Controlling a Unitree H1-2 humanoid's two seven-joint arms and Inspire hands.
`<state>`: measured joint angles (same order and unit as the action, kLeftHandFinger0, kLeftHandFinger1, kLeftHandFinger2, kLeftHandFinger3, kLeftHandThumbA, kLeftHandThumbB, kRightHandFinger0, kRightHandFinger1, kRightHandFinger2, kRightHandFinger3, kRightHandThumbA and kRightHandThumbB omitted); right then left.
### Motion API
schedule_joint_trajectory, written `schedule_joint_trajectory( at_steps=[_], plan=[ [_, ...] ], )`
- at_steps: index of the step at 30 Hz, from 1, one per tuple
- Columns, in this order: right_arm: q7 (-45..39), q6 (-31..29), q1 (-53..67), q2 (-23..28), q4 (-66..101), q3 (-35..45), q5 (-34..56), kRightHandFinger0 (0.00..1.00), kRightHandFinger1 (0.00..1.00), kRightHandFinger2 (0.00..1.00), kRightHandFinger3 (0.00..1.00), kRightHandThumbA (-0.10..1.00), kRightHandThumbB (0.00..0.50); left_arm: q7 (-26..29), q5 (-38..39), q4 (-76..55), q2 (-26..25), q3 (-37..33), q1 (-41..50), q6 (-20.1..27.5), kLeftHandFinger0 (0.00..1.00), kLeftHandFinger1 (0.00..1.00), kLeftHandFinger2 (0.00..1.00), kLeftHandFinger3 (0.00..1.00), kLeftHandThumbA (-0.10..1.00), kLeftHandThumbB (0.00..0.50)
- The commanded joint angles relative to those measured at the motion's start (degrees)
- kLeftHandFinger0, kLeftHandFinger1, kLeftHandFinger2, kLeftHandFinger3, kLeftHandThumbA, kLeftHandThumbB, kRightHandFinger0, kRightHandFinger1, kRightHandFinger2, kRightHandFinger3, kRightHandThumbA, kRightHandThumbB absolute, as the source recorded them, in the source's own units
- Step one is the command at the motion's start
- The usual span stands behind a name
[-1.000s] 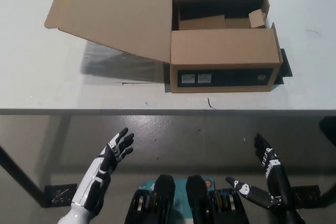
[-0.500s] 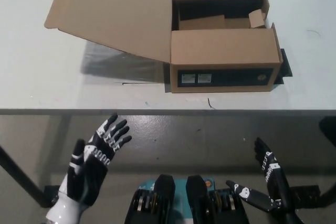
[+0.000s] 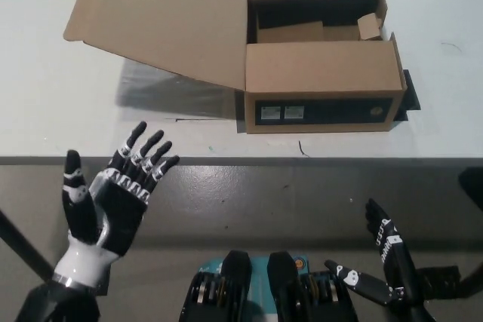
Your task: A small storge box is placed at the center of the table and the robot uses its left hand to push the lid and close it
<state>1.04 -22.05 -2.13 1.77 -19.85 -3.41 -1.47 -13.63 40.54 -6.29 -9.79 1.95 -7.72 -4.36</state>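
Box point(image 3: 321, 73) lid point(image 3: 162, 16) open – left hand point(image 3: 113, 201) splayed wide, empty; right hand point(image 3: 381, 258) open, low.

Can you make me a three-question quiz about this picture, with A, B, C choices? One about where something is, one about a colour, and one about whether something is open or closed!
1. Where does the brown cardboard storage box sit?
A. on the pale table
B. on the floor
C. in a hand

2. What colour is the box's big lid flap?
A. blue
B. brown
C. red

3. How is the box?
A. taped shut
B. crushed flat
C. open, lid folded out

Answers:
1 A, the box rests on the tabletop.
2 B, the flap is plain brown cardboard.
3 C, the flap lies out to the picture's left and the dark inside shows. The left hand is raised, fingers spread, not touching it; the right hand rests low.
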Motion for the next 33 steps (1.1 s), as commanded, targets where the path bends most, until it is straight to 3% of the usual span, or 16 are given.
schedule_joint_trajectory(
  at_steps=[1,13,21,33],
  plan=[
    [1.45,-4.88,-1.58,0.27,1.32,-0.83,-1.69,1.0,1.0,1.0,1.0,1.0,0.344,-6.02,24.31,2.54,2.13,6.05,-6.57,-10.62,1.0,1.0,1.0,1.0,1.0,0.488],
    [2.25,-4.88,-1.76,0.32,1.23,-1.16,-2.16,1.0,1.0,1.0,1.0,1.0,0.341,-6.5,23.68,6.11,2.62,9.11,-8.55,-13.13,1.0,1.0,1.0,1.0,1.0,0.465],
    [2.38,-4.88,-1.8,0.44,1.19,-1.53,-1.73,1.0,1.0,1.0,1.0,1.0,0.344,-6.17,23.02,10.85,2.73,11.56,-11.96,-15.44,1.0,1.0,1.0,1.0,1.0,0.414],
    [2.72,-4.88,-2.32,0.82,0.99,-1.63,-1.84,1.0,1.0,1.0,1.0,1.0,0.344,-9.07,18.4,24.34,2.21,13.06,-18.15,-13.71,1.0,1.0,1.0,1.0,1.0,0.416]
  ],
)
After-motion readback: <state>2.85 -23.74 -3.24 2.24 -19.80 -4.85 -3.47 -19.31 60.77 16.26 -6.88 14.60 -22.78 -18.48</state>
